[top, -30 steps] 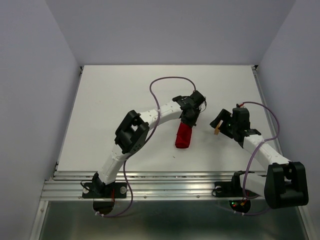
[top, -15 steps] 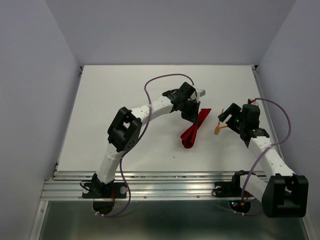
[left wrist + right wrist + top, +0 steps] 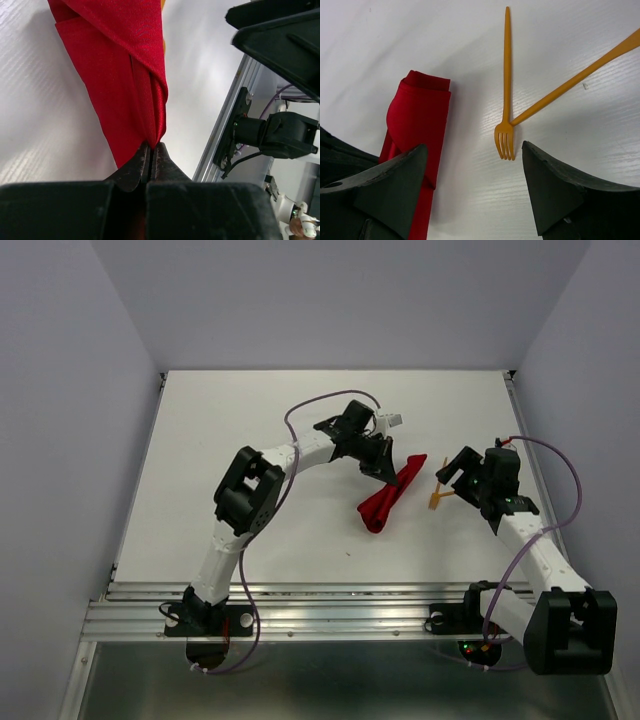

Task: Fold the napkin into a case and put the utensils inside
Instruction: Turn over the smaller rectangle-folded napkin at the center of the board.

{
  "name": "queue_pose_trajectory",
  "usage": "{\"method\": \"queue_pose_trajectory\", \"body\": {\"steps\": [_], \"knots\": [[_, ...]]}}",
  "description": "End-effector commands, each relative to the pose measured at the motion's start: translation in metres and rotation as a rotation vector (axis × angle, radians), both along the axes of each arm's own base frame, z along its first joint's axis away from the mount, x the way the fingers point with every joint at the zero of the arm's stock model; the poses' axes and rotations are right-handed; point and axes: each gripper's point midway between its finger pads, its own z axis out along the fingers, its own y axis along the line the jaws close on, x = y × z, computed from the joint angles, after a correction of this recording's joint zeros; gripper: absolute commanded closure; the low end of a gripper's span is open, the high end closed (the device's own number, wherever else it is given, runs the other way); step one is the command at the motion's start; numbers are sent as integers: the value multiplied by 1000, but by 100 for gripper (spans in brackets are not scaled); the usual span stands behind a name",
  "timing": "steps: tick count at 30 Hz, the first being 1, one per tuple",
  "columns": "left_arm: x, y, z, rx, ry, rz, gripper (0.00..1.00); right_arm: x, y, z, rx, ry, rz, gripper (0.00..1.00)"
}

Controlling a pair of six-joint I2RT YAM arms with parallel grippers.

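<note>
The red napkin [image 3: 385, 502], folded into a narrow case, slants across the table's middle, its far end raised. My left gripper [image 3: 390, 466] is shut on the napkin's middle. In the left wrist view its jaws [image 3: 152, 147] pinch a fold of the red cloth [image 3: 120, 75], which hangs away from them. The two orange utensils [image 3: 437, 496] lie just right of the cloth. My right gripper [image 3: 474, 150] hovers open above them. The fork [image 3: 506, 95] points its tines at the gap, and the plain stick [image 3: 575, 79] meets it there. The cloth's folded end [image 3: 417, 117] lies beside the left finger.
A metal rail [image 3: 330, 605] runs along the table's near edge. Grey walls close the left, right and back sides. Purple cables [image 3: 320, 405] loop over both arms. The right arm's base [image 3: 280, 135] shows in the left wrist view.
My left gripper has lifted the napkin's middle. The right arm rose early on, uncovering more of the utensils, then held still.
</note>
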Motion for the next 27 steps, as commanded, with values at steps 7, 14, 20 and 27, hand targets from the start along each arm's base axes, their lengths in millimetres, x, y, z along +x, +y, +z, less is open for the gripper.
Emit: {"method": "queue_pose_trajectory", "body": {"steps": [7,14,20,27], "knots": [[13,9,-20,-73,49,-27,100,7,-5,12,-29,-32,-1,18],[23,22,-27,-73,58,0,100,5,-4,7,-26,-19,7,18],[32,34,-34,-59,71,32,84,5,3,1,-14,2,58,19],[39,47,-45,-22,80,72,60,16,32,-8,68,-3,225,38]]}}
